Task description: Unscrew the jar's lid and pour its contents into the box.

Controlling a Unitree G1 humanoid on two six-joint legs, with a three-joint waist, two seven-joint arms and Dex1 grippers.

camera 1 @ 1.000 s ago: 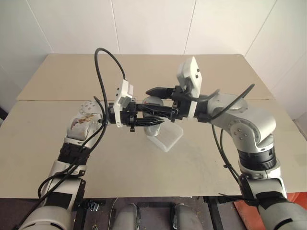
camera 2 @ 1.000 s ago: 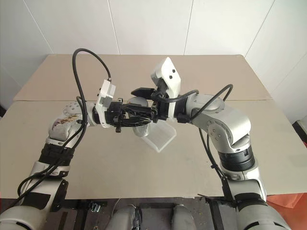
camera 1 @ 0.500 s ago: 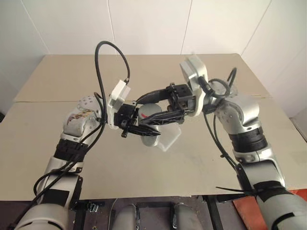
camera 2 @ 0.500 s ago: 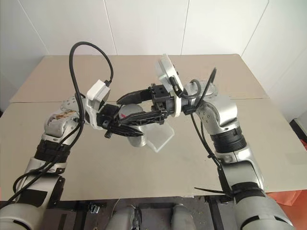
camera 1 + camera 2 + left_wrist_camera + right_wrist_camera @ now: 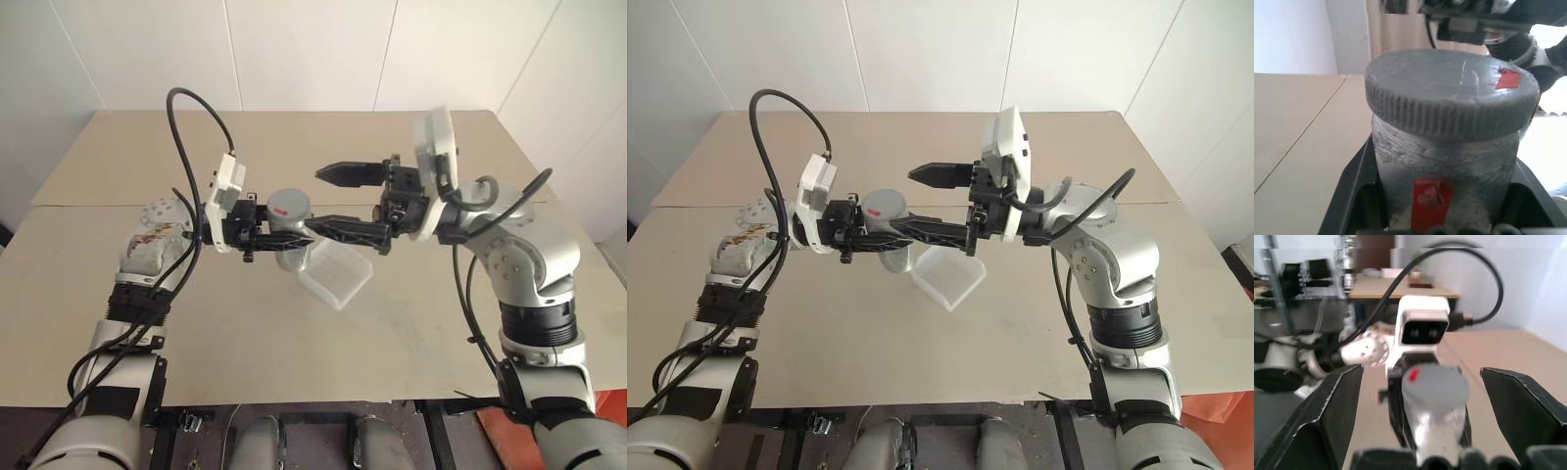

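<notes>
Left wrist view: jar (red mark, unreadable) clamped in left jaws; lid on; right jaws wide, empty.

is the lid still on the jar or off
On. The grey lid sits flush on the jar, which the left gripper holds upright.

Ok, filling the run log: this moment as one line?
left tool: shut on jar | lid: on | right tool: open, off lid | box: on table

Lid on jar, left of box on table.
</notes>
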